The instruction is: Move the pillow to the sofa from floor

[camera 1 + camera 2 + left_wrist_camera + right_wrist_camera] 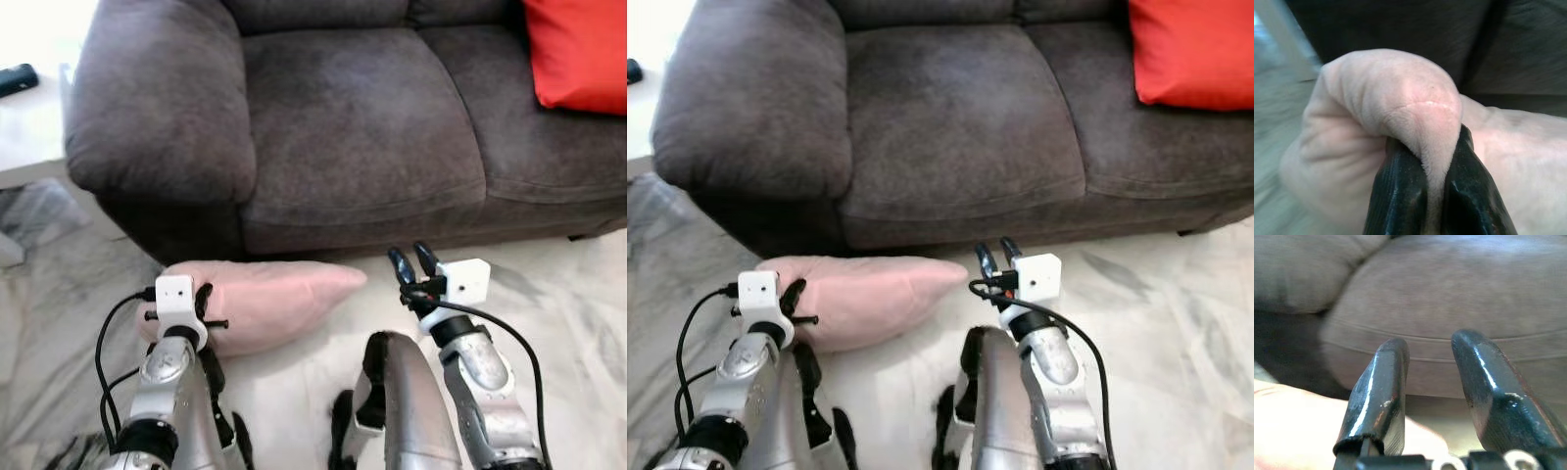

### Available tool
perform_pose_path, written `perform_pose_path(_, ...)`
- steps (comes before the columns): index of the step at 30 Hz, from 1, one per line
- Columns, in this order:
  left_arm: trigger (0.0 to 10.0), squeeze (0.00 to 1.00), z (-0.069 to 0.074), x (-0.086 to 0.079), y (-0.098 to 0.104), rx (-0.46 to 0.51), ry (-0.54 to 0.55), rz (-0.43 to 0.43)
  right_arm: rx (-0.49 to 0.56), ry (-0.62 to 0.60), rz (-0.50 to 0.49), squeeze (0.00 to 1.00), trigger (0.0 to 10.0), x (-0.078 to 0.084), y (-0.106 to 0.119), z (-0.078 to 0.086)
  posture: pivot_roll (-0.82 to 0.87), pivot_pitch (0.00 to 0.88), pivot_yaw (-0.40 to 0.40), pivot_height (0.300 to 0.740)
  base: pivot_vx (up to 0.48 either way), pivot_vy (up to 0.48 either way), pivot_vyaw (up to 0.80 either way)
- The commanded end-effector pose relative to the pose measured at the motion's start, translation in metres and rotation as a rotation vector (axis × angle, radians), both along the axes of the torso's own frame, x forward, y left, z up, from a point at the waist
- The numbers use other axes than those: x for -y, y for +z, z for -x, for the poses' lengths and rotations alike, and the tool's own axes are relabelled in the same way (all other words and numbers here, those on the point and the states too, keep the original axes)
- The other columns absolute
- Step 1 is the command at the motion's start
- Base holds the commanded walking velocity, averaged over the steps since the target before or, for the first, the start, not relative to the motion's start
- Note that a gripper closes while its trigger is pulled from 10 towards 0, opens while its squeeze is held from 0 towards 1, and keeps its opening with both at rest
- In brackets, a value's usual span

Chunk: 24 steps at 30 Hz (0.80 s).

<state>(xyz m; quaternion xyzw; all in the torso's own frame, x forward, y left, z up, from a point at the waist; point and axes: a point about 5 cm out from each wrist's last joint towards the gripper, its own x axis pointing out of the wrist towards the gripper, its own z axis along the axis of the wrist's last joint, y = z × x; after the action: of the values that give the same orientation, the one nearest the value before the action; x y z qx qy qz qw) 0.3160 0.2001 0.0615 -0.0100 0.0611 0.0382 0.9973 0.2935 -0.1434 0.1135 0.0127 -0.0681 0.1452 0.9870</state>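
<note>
My left hand pinching pink pillow corner, holding it off floor before grey sofa; right hand parted, empty.

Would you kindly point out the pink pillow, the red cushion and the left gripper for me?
pink pillow (284, 294), left eye view, middle of its upper side.
red cushion (578, 49), left eye view, centre of its face.
left gripper (1436, 196), left wrist view, between its fingertips, pinching pillow fabric.

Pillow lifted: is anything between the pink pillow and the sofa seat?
Nothing visible. The left pincer is shut on a fold of the pink pillow, which hangs clear of the floor at the sofa front. The seat cushion above is bare; the red cushion sits far right.
</note>
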Motion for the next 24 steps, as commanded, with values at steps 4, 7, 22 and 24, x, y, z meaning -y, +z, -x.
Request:
perform_pose_path(4, 10.0, 0.00, 0.000, -0.001, 0.002, 0.016, 0.002, -0.008, -0.030, -0.015, 0.007, 0.00, 10.0, 0.004, -0.009, 0.001, 0.02, 0.201, -0.034, 0.500, -0.326, 0.000, 0.00)
perform_pose_path(7, 10.0, 0.00, -0.001, -0.001, 0.002, 0.014, 0.002, -0.008, -0.031, -0.016, 0.007, 0.00, 10.0, 0.004, -0.010, 0.001, 0.02, 0.197, -0.032, 0.500, -0.317, 0.000, 0.00)
perform_pose_path(22, 10.0, 0.00, 0.000, 0.006, 0.009, 0.077, -0.015, -0.003, -0.034, -0.053, -0.037, 0.00, 10.0, 0.011, -0.013, -0.002, 0.03, 0.158, -0.027, 0.500, 0.000, 0.000, 0.00)
perform_pose_path(24, 10.0, 0.00, -0.001, 0.004, 0.012, 0.094, -0.013, -0.005, -0.033, -0.054, -0.036, 0.00, 10.0, 0.010, -0.013, -0.004, 0.03, 0.146, -0.021, 0.500, 0.000, 0.000, 0.00)
